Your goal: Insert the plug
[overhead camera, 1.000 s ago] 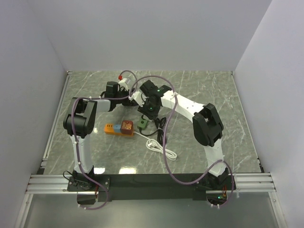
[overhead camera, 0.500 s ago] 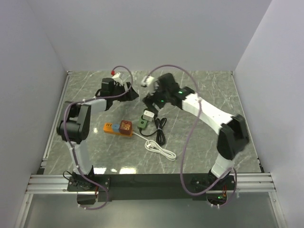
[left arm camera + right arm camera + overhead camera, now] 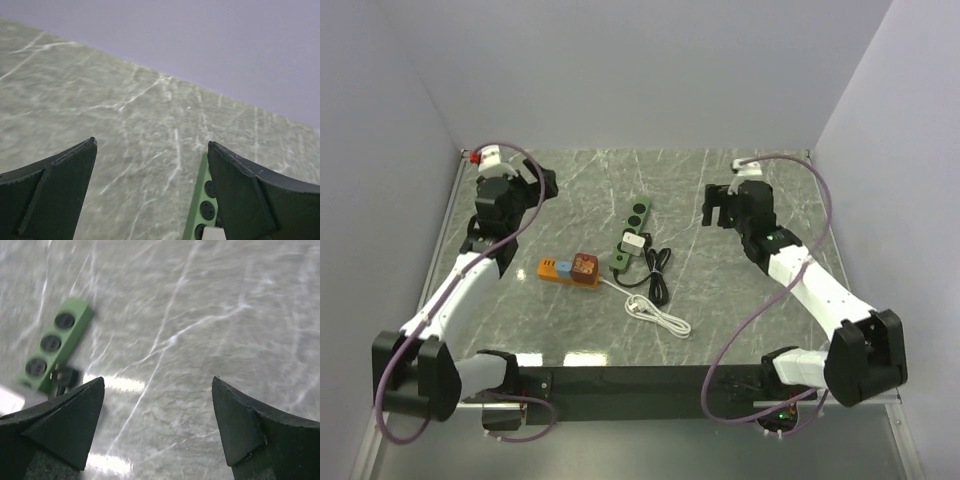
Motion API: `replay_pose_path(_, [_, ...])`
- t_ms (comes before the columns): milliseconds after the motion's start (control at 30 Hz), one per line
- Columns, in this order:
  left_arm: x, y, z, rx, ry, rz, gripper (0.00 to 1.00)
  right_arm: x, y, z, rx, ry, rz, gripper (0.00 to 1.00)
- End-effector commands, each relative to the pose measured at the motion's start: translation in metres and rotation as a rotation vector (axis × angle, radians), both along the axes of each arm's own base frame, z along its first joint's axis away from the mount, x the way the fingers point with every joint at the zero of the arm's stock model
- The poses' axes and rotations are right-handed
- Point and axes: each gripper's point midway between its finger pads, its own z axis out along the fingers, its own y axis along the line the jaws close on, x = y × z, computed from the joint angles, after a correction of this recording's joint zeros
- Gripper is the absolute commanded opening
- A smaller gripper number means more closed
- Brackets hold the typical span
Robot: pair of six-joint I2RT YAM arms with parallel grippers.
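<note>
A green power strip (image 3: 634,228) lies at the middle of the table, and a white plug (image 3: 632,241) sits on its near half. Nothing holds either of them. My left gripper (image 3: 538,184) hangs open at the far left, well away from the strip. In the left wrist view the left gripper (image 3: 151,143) frames bare table, with the strip (image 3: 202,210) and the plug's corner (image 3: 213,234) beside the right finger. My right gripper (image 3: 717,205) is open to the right of the strip. From the right wrist, the right gripper (image 3: 158,379) is empty and the strip (image 3: 54,346) lies off to the left.
An orange power strip (image 3: 570,270) with a red-brown plug on it lies left of the green one. A white cable (image 3: 658,314) and a black cable (image 3: 658,274) coil on the marble table (image 3: 750,300) just in front. Walls close in the left, back and right.
The right gripper has opened and let go of the white plug, which stays on the green strip. Both arms have drawn back from the middle, left arm leftward, right arm rightward.
</note>
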Motion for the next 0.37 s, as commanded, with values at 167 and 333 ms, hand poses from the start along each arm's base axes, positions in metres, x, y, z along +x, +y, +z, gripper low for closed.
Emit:
replay_pose_path(167, [-0.05, 0.043, 0.005, 0.024, 0.01, 0.193, 0.99, -0.021, -0.056, 0.044, 0.182, -0.238, -0.346, 0.99])
replay_pose_path(333, [-0.06, 0.044, 0.017, 0.03, -0.021, 0.187, 0.99, -0.037, -0.063, 0.054, 0.22, -0.275, -0.368, 1.0])
